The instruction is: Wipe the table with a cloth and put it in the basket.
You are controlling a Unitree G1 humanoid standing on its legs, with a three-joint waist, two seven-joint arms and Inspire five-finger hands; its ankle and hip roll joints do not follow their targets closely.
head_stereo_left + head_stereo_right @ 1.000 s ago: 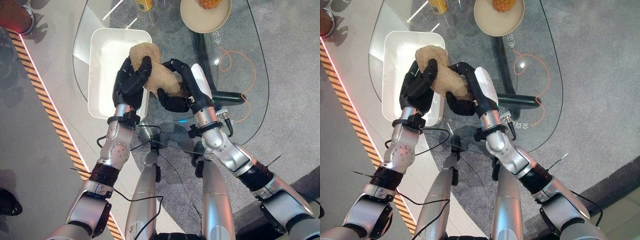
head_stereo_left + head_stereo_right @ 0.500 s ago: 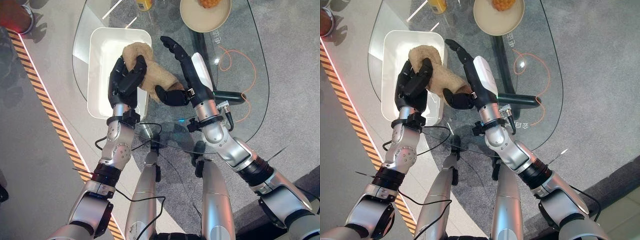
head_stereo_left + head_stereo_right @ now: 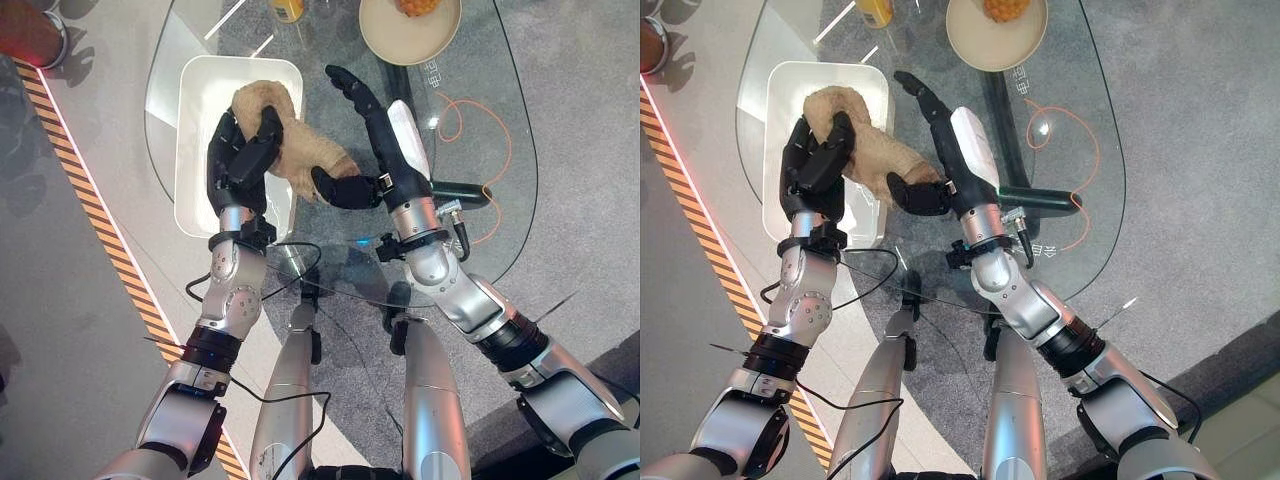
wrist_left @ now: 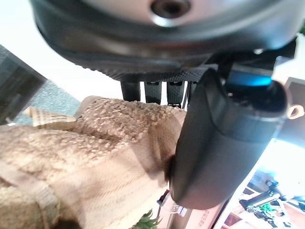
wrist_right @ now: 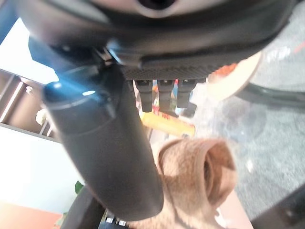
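Clear glass desk (image 3: 505,190), oval, over grey speckled floor (image 3: 90,330); striped orange-and-black strip (image 3: 120,290) running along the floor at the left. Orange cord (image 3: 490,150) looping beneath the glass on the right.

On the desk: one white rectangular basket (image 3: 195,140) at the left end, one tan round plate (image 3: 400,40) at the far edge carrying something orange, one yellow container (image 3: 288,10) beside the plate, cut off by the frame edge.

One tan, nubbly cloth (image 3: 300,150), bunched, lifted over the basket's right rim, its upper fold above the basket's inside and its lower end trailing toward the glass.

Left robot hand (image 3: 235,165) above the basket, fingers and thumb curled round the cloth's upper fold, gripping it; same clamp seen close in the left wrist view, cloth (image 4: 95,152) pressed under the thumb.

Right robot hand (image 3: 385,150) just right of the cloth, fingers stretched straight toward the yellow container, thumb lying against the cloth's lower end, not clasping it.
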